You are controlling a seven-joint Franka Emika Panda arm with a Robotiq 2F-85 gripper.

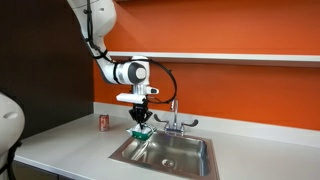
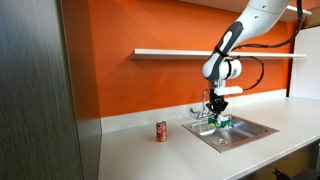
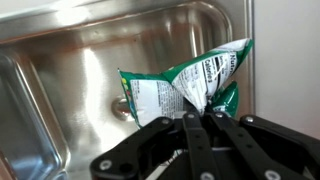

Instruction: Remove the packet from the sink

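Note:
The packet is a green and white crinkled bag. My gripper is shut on its pinched edge and holds it above the steel sink. In both exterior views the packet hangs from the gripper over the sink basin; it also shows small in an exterior view under the gripper. The packet is clear of the sink floor.
A red can stands on the grey counter beside the sink, also seen in an exterior view. A faucet stands at the sink's back edge. An orange wall with a shelf is behind.

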